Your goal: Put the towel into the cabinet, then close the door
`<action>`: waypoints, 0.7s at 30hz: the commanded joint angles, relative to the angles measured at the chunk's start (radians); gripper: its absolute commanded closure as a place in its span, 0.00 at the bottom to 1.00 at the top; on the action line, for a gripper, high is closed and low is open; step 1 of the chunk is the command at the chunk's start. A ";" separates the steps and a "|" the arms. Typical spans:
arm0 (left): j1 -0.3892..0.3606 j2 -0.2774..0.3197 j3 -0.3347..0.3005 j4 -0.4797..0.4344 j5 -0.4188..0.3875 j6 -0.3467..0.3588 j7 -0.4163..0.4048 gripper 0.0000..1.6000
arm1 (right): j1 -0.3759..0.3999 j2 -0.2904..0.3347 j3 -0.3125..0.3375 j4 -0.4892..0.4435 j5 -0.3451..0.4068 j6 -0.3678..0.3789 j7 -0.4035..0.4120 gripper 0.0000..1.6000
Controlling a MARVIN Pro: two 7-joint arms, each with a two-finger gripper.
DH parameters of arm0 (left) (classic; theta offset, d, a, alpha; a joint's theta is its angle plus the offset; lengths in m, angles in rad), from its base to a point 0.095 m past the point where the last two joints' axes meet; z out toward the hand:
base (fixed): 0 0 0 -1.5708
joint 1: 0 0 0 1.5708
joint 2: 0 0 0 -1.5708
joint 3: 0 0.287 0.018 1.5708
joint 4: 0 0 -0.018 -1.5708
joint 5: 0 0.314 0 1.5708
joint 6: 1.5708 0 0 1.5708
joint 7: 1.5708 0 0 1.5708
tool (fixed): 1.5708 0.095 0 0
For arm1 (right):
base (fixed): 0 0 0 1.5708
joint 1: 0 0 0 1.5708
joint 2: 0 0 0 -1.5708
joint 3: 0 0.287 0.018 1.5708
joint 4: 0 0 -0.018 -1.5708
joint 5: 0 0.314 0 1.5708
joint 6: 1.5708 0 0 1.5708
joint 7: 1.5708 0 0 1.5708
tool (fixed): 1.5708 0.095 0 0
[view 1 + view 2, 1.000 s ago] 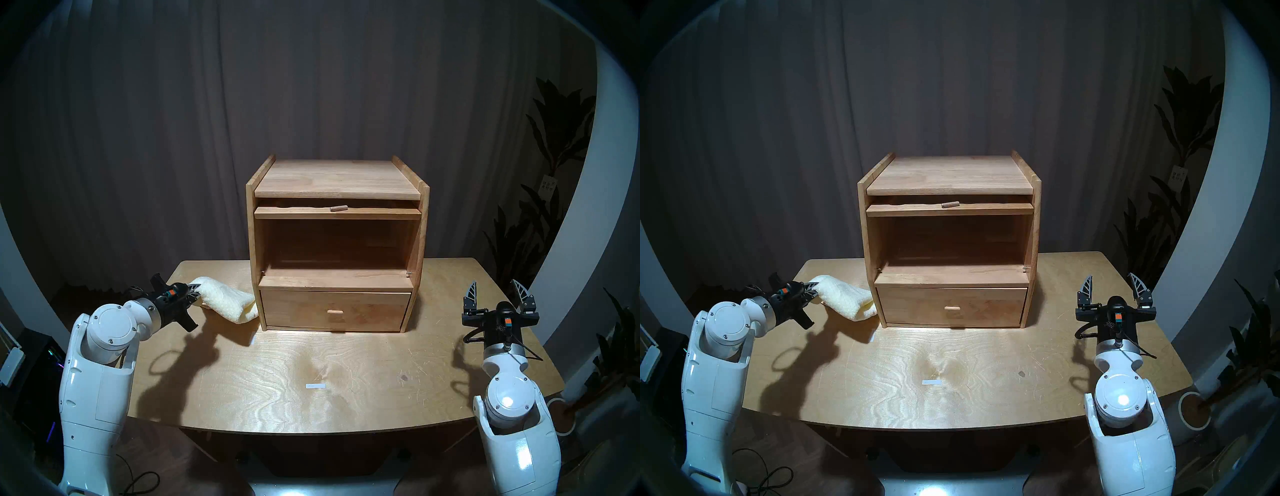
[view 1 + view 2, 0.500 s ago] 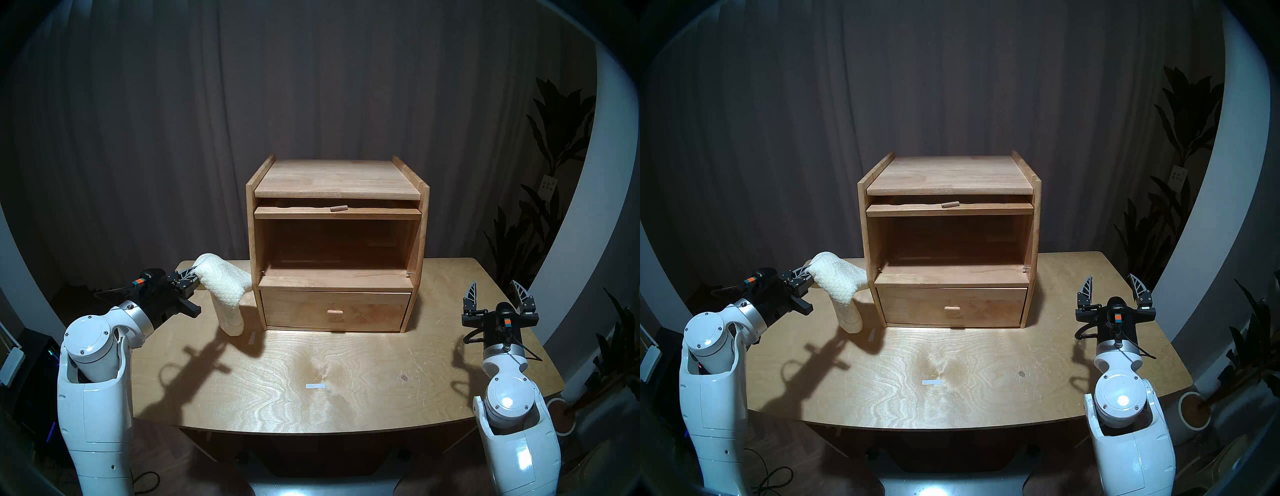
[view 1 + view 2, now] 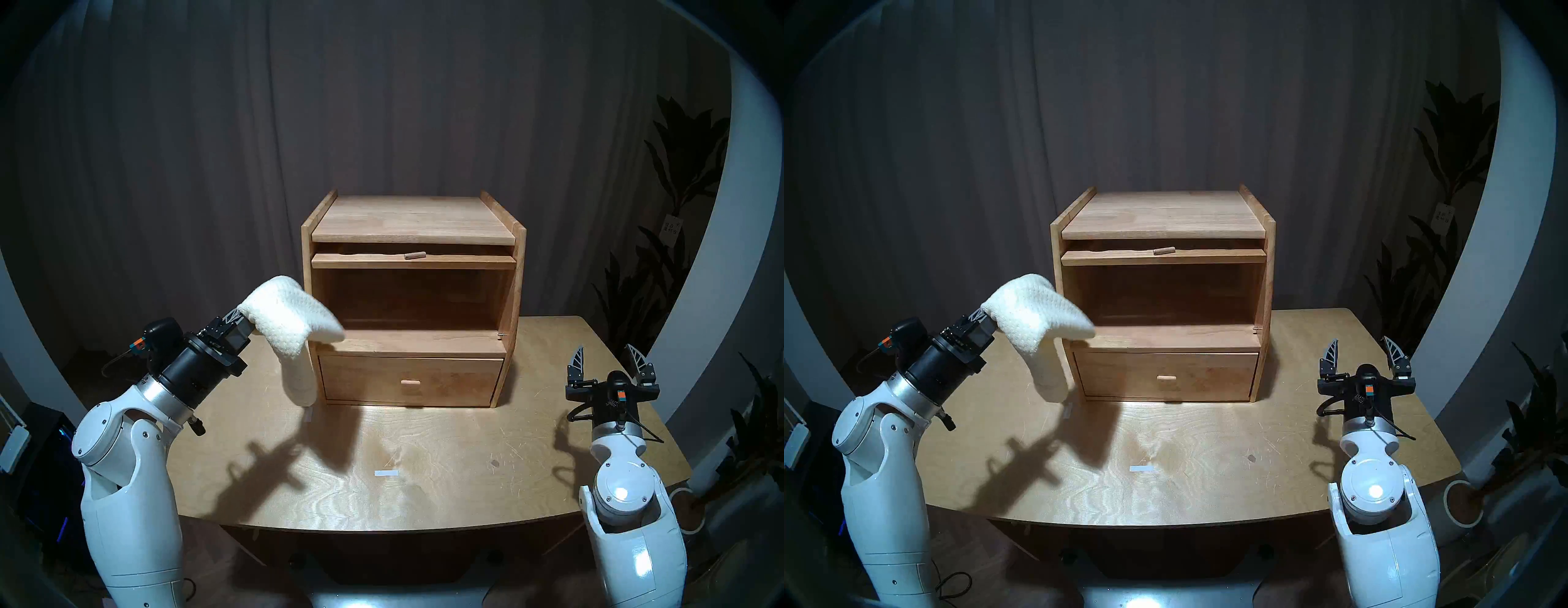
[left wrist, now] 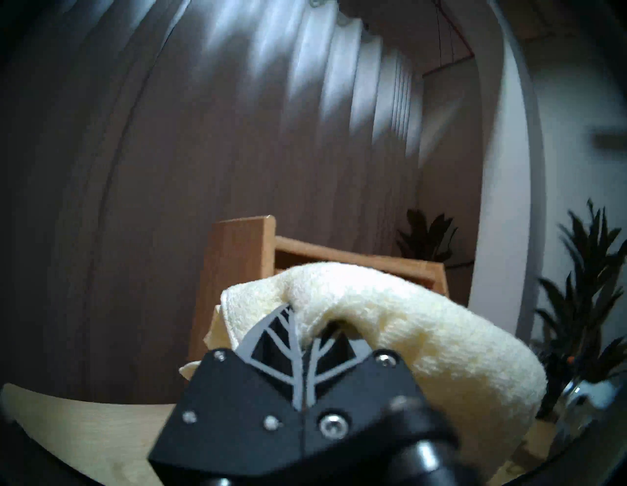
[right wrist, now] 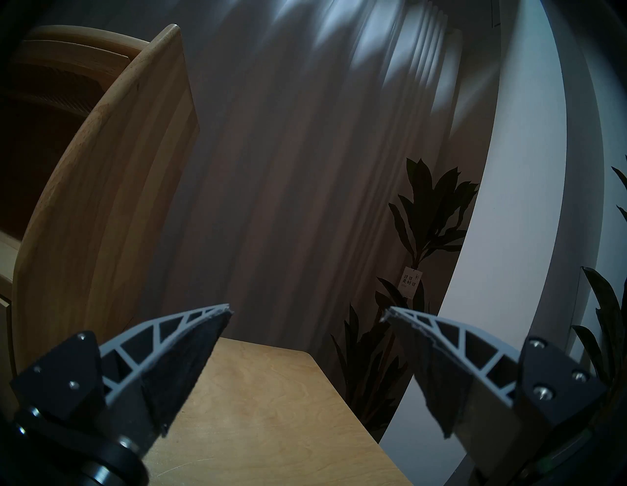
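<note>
My left gripper (image 3: 239,318) (image 3: 983,316) is shut on one end of the cream waffle towel (image 3: 288,322) (image 3: 1038,322), held in the air at the cabinet's front left corner. One flap reaches over the left front edge of the compartment floor. The rest hangs down beside the drawer, its tip well above the table. The wooden cabinet (image 3: 411,212) (image 3: 1161,212) stands open; the door (image 3: 413,262) (image 3: 1163,257) lies flat under the top, peg knob forward. In the left wrist view the towel (image 4: 407,332) bulges over the shut fingers (image 4: 271,336). My right gripper (image 3: 611,358) (image 5: 307,314) is open and empty, right of the cabinet (image 5: 101,203).
The bottom drawer (image 3: 410,369) is shut. The cabinet stands at the back of a wooden table (image 3: 424,488) with a small white tape mark (image 3: 387,473) at its middle. Potted plants (image 3: 679,191) stand beyond the right edge, a dark curtain behind.
My left arm has lifted the towel off the table, up and to the right, to the cabinet's front left corner, and its wrist has turned. The right arm has not moved.
</note>
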 commanded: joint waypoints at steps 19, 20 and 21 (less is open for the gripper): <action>0.091 -0.079 0.343 -0.200 0.192 -0.006 0.273 1.00 | 0.003 0.007 -0.005 -0.024 0.002 -0.004 -0.006 0.00; 0.084 -0.075 0.363 -0.195 0.215 -0.017 0.294 1.00 | 0.003 0.007 -0.005 -0.023 0.002 -0.004 -0.006 0.00; 0.079 -0.071 0.380 -0.188 0.237 -0.017 0.312 1.00 | 0.003 0.008 -0.005 -0.023 0.002 -0.004 -0.007 0.00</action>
